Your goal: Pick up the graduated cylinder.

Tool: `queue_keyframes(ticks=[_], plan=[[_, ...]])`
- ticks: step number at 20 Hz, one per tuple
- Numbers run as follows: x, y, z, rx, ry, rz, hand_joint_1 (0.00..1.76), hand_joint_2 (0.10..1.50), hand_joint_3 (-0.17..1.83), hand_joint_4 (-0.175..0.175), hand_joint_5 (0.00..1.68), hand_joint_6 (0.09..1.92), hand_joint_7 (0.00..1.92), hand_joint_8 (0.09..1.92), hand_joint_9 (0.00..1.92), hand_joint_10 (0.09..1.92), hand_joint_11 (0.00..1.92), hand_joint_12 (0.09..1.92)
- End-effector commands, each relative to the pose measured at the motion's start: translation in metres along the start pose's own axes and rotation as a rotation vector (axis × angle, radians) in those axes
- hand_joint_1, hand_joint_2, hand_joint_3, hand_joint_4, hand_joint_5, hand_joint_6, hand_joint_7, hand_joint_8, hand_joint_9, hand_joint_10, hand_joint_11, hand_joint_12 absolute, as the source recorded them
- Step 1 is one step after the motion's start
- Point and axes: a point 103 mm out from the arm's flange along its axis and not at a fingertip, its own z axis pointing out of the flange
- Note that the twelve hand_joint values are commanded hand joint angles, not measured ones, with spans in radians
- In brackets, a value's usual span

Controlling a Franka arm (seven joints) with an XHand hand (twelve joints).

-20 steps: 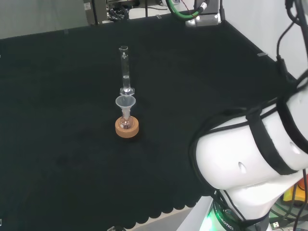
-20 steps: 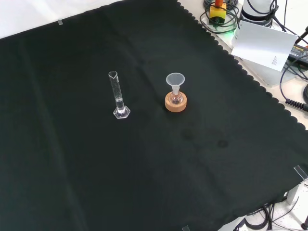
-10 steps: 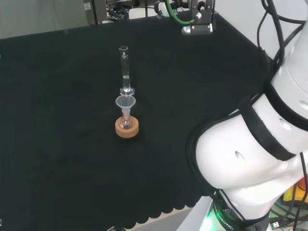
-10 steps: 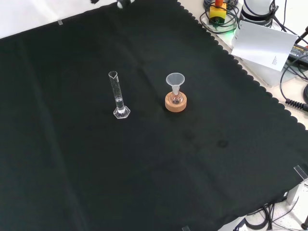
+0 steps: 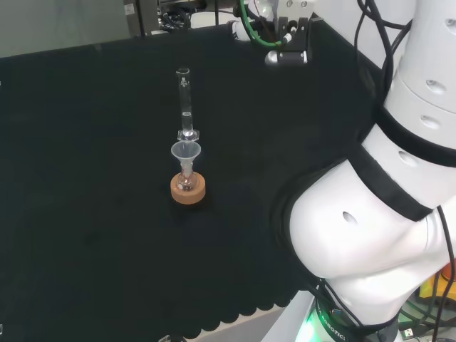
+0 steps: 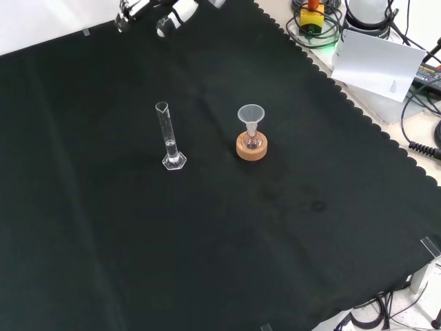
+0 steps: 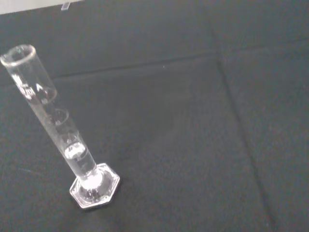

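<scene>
The graduated cylinder [image 6: 167,138] is a thin clear tube on a hexagonal foot, upright on the black cloth left of centre in the front view. In the head view the cylinder [image 5: 185,103] stands just behind the funnel. The wrist view shows the cylinder [image 7: 63,135] close up, standing free, with a little clear liquid low in it. The hand [image 6: 172,12] enters at the front view's top edge, well beyond the cylinder and apart from it. Its white fingertips [image 6: 126,12] are spread and hold nothing.
A small flask with a clear funnel sits on a cork ring [image 6: 251,147] to the right of the cylinder in the front view; the cork ring [image 5: 188,189] is nearer in the head view. The arm's white links [image 5: 370,228] stand at the head view's right. Paper [image 6: 377,63] and cables lie beyond the cloth's scalloped edge.
The hand's fingertips have come into the front view's top edge and moved down and left. The arm's links have swung upward in the head view. Cylinder and flask have stayed put.
</scene>
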Motion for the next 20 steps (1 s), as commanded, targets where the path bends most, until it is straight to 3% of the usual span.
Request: queue_keyframes(ticks=[1, 13, 15, 20], plan=[[0.006, 0.028, 0.031, -0.001, 0.074, -0.057, 0.26, 1.35, -0.03, -0.043, 0.35, 0.09, 0.14, 0.59, 0.35, 0.62, 0.19, 1.35], [0.014, 0.026, 0.089, 0.009, 0.206, -0.134, 0.42, 1.25, -0.09, -0.051, 0.4, 0.09, 0.21, 0.65, 0.41, 0.65, 0.22, 1.36], [0.016, 0.025, 0.095, -0.003, 0.262, -0.162, 0.49, 1.21, -0.11, -0.052, 0.42, 0.09, 0.22, 0.65, 0.42, 0.66, 0.22, 1.36], [0.022, 0.025, 0.114, 0.007, 0.297, -0.217, 0.69, 1.11, -0.17, -0.05, 0.42, 0.09, 0.23, 0.66, 0.45, 0.65, 0.24, 1.35]])
